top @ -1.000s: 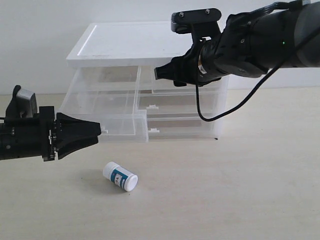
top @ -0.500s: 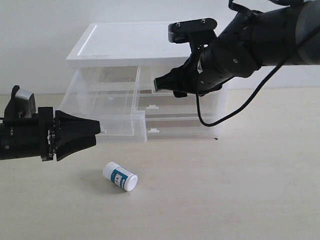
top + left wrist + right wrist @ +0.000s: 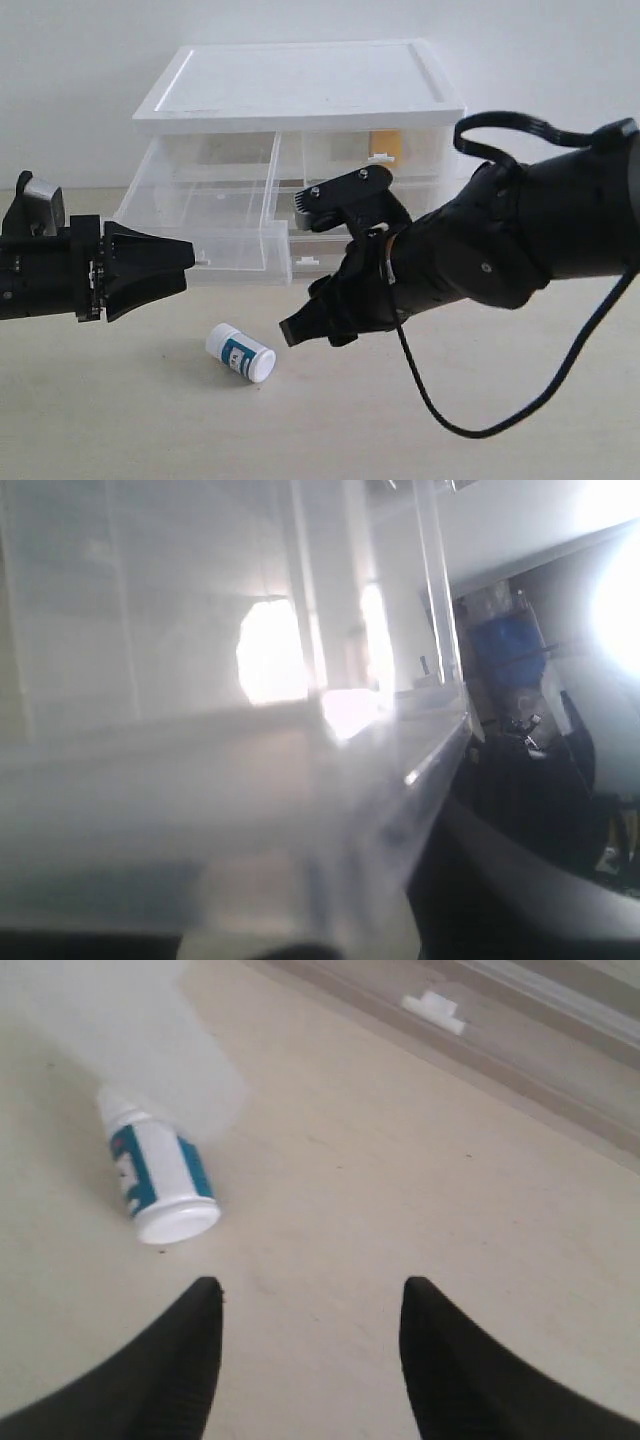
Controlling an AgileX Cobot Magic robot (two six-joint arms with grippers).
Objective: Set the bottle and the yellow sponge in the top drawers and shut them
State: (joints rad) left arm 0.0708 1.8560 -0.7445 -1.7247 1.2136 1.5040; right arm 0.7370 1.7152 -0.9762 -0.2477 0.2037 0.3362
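Right gripper (image 3: 311,1295): jaws about half open, nothing between them, only bare table (image 3: 450,440) showing in the gap.

Bottle (image 3: 160,1175): on its side on the table, not touched. In the right wrist view it lies ahead of the fingertips and off beyond one finger (image 3: 190,1360), not in line with the gap. In the exterior view it sits just left of the gripper's tip and a little nearer the camera. Its long axis runs diagonally, cap toward the camera.

Judgement: the right arm is the nearer one. It needs a sideways shift and a wrist turn to bring the jaws across the bottle's axis.

Right arm pose: forearm pitched down from the right, gripper low over the table in front of the drawer unit (image 3: 300,85).

Left gripper (image 3: 188,266): level, tip at the front of the pulled-out left top drawer (image 3: 200,215); cannot tell how its jaws stand.

Yellow sponge (image 3: 385,147): inside the right top drawer (image 3: 330,155).
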